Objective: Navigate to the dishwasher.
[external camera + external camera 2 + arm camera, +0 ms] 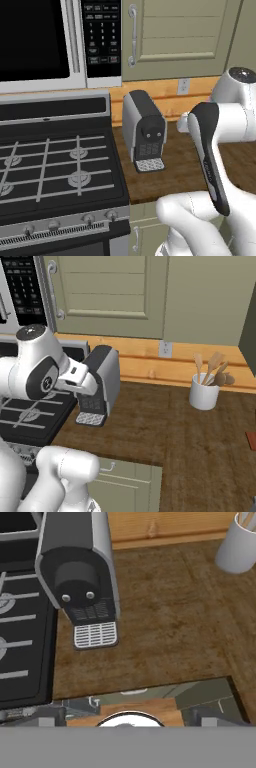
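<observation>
The dishwasher is out of view. I face a wooden counter [190, 441] next to a black gas stove [55, 165]. My arm is folded over the counter's front edge, with the hand [80, 378] held above it and pointing down. In the hand view my gripper [129, 717] is open with nothing between its fingertips [47, 716], which stand far apart over the counter's front edge. Below that edge are sage-green cabinet doors [125, 481].
A grey and black coffee machine [145, 130] stands on the counter beside the stove. A white jar of wooden utensils [204, 391] sits at the back right. A microwave [50, 40] hangs over the stove, with green wall cabinets [105, 291] alongside.
</observation>
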